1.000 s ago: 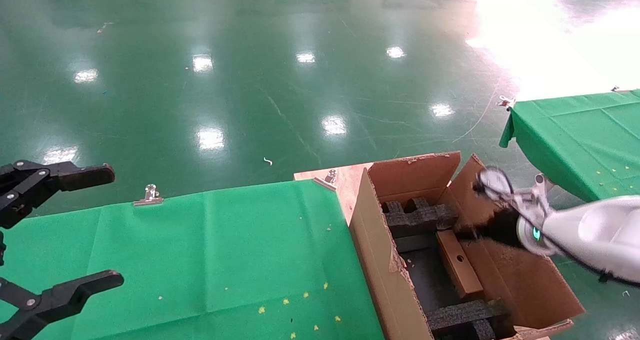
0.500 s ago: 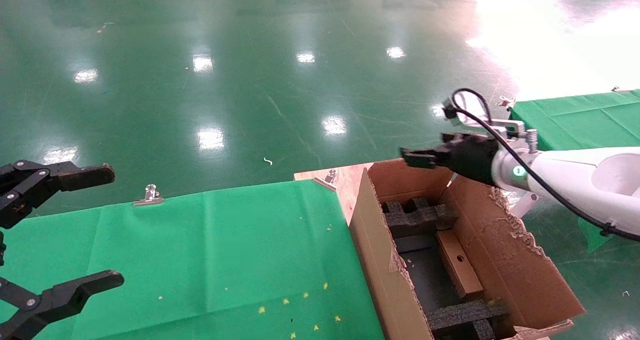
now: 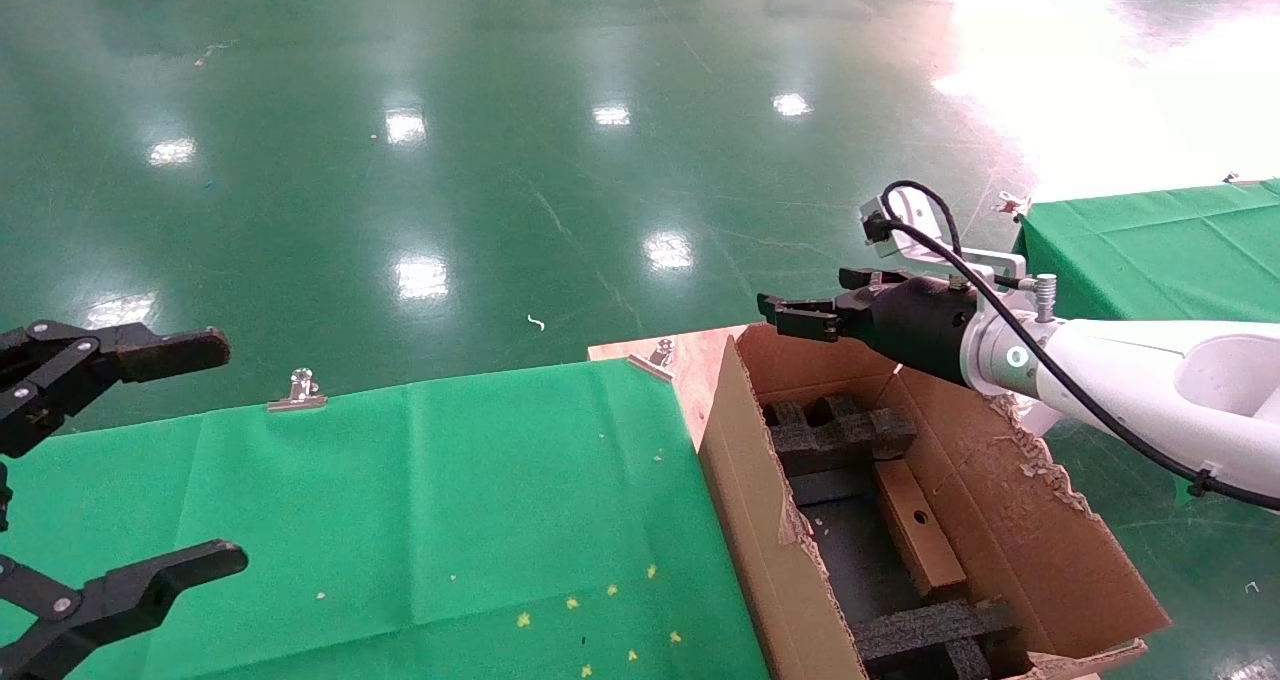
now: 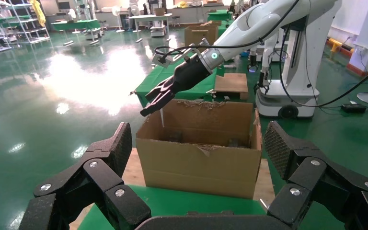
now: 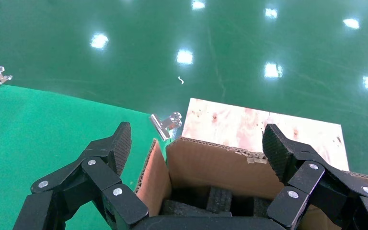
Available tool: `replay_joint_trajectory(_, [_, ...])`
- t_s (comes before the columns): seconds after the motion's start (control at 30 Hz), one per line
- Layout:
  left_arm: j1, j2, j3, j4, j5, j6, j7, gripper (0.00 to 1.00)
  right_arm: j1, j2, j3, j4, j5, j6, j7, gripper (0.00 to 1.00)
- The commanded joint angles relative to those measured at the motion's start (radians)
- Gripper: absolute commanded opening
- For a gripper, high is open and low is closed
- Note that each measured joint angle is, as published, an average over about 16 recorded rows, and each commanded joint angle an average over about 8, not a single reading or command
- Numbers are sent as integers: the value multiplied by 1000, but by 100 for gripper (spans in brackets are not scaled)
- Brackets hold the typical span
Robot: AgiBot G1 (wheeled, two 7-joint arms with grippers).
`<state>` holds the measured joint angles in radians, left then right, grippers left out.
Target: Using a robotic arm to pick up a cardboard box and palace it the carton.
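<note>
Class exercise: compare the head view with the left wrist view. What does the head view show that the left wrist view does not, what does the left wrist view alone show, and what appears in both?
Only the head view shows the cardboard box lying inside the carton between black foam inserts.

Only the left wrist view shows the robot's white base and shelving far behind.

Both show the carton, the open right gripper empty above its far end, and the open left gripper parked off to the left.

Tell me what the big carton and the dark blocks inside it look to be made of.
The carton looks like brown corrugated cardboard, matte: its torn rims show ragged, fluted edges. The blocks look like black foam, dull and coarse-textured with cut notches, though rigid packing material cannot be ruled out.
</note>
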<state>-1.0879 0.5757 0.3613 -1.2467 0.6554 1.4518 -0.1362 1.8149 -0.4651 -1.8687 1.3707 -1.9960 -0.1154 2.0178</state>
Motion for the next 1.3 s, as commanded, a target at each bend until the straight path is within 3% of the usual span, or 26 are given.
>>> replay_joint_trajectory(0.03, [0,0,0,0,0,0,0,100,-4,-1,9,-1,5,-11,-10,100])
replay_joint_trajectory(1.3, [0,0,0,0,0,0,0,100,-488,-96,1046,-57,832,-910,-1205,100])
